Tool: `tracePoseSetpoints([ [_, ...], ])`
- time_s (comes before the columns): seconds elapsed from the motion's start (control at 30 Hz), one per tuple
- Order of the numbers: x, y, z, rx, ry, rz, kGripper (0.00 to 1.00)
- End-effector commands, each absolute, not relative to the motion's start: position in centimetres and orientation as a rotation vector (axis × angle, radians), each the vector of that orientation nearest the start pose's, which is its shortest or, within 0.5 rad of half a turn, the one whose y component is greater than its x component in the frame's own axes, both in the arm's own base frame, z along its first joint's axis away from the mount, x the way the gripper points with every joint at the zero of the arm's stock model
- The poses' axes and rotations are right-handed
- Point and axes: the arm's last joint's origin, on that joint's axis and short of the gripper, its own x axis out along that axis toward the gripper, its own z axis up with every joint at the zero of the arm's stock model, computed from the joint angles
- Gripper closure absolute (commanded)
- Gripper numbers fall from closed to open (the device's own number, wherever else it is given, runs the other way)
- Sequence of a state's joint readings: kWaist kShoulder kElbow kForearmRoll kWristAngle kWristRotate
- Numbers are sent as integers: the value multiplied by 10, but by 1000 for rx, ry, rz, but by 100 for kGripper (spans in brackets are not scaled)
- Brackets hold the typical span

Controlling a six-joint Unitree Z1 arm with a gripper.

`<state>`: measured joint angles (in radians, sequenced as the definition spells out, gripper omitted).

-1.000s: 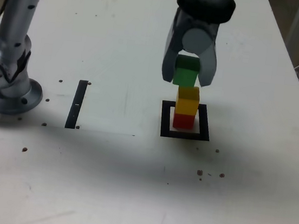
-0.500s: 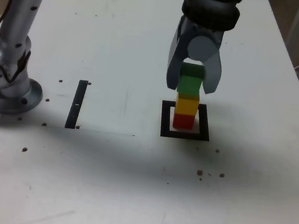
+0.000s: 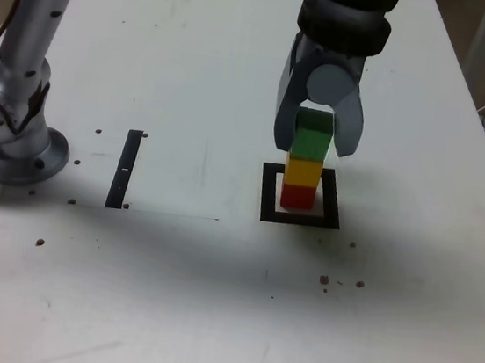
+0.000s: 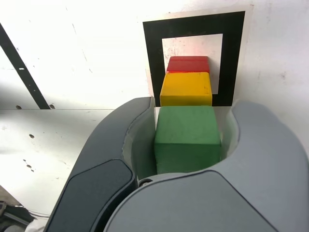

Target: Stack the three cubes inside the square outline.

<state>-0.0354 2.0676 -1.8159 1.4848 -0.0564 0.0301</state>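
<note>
Letting go of the green cube (image 3: 311, 140) on the yellow cube (image 3: 302, 168), the hand (image 3: 314, 143) could topple both lower blocks if it releases off-centre.

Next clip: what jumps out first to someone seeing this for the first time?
The colour tower: a red cube inside the black square outline, a yellow cube on it, and a green cube on top, between the fingers of the grey claw. Toward the exterior view's left lies a thin black strip.
</note>
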Motion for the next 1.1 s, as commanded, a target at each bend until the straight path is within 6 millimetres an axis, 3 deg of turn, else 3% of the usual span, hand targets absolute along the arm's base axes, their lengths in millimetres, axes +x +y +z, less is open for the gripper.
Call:
tracePoseSetpoints([
  [0.0, 372, -15, 293, 5, 1737, -94, 5],
  [0.33, 370, -14, 293, -2, 1741, -94, 3],
  [0.53, 363, -12, 303, 12, 1705, -82, 1],
  [0.83, 331, -9, 338, 42, 1620, -41, 0],
  [1.07, 307, -8, 350, 41, 1603, -35, 0],
])
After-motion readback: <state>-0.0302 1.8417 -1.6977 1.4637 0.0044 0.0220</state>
